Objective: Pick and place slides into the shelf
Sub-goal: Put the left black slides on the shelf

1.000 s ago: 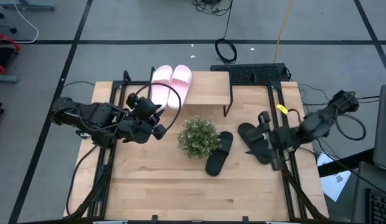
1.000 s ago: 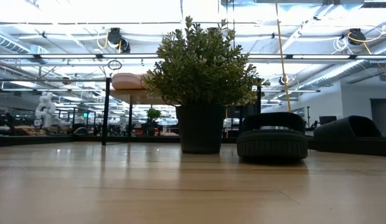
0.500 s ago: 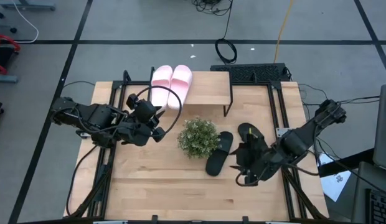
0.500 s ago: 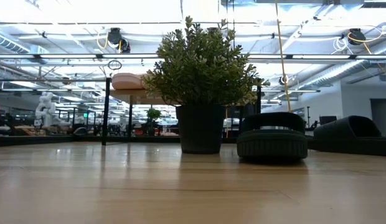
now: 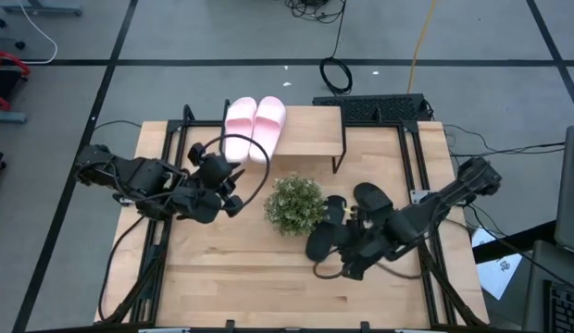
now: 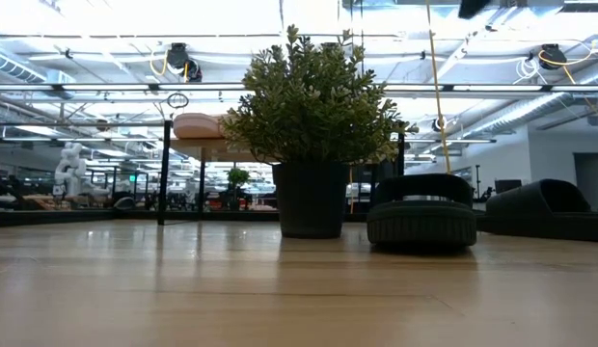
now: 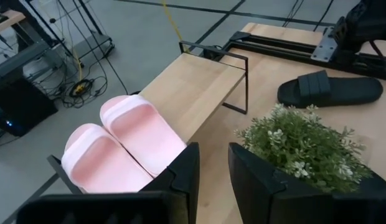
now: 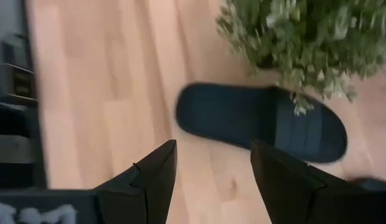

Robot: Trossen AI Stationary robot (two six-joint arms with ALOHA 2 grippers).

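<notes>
Two pale pink slides (image 5: 255, 127) lie side by side across the left end of the shelf's (image 5: 310, 132) wood plank top; the left wrist view shows these pink slides (image 7: 121, 143) too. One black slide (image 5: 325, 229) lies sole-down on the table just right of the plant, the other black slide (image 5: 372, 198) farther right. My right gripper (image 5: 345, 254) is open and hovers near the first black slide (image 8: 261, 124), touching nothing. My left gripper (image 5: 233, 185) waits left of the plant, fingers a narrow gap apart (image 7: 213, 180).
A small green potted plant (image 5: 294, 203) stands mid-table between the two arms, in front of the shelf. In the low view the plant (image 6: 313, 135) fills the centre, with both black slides (image 6: 421, 217) to its right. Bare tabletop (image 5: 250, 287) lies along the near edge.
My right arm has swung from the table's right edge toward the left and near side, passing over the right black slide to hover by the black slide beside the plant. My left gripper has drawn back slightly. The slides have stayed in place.
</notes>
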